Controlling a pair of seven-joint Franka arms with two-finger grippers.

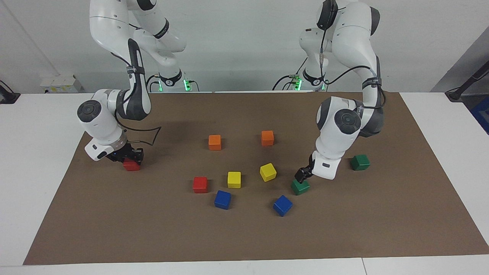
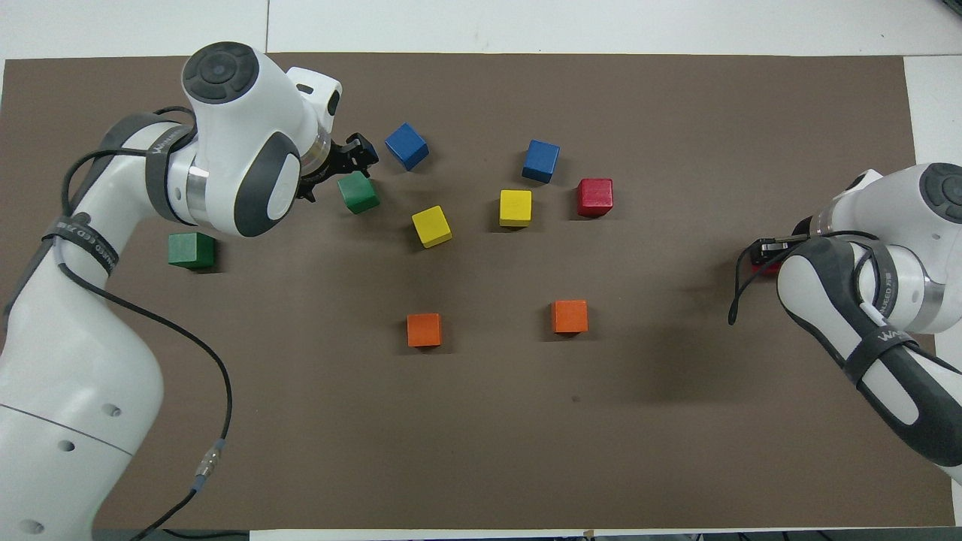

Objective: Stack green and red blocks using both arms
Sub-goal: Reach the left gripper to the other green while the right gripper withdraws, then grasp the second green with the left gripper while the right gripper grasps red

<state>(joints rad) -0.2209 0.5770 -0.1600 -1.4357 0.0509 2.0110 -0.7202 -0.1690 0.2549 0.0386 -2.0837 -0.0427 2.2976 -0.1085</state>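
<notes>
A brown mat (image 1: 244,236) covers most of the white table (image 1: 38,126). The left arm (image 1: 344,118) reaches in from its own end, and the left gripper (image 1: 301,176) hangs just above a green block (image 1: 300,187) in the middle part of the mat; how wide its fingers stand cannot be told. A second green block (image 1: 360,162) sits apart, toward the left arm's edge of the mat. The right arm (image 1: 114,110) is bent low near the right arm's edge, where the right gripper (image 1: 128,157) is closed around a red block (image 1: 131,165) that is down at the mat. Another red block (image 1: 200,184) lies near the middle, beside a yellow block (image 1: 234,179). A second yellow block (image 1: 268,172), two blue blocks (image 1: 222,199) (image 1: 282,205) and two orange blocks (image 1: 214,142) (image 1: 267,138) lie around them.
</notes>
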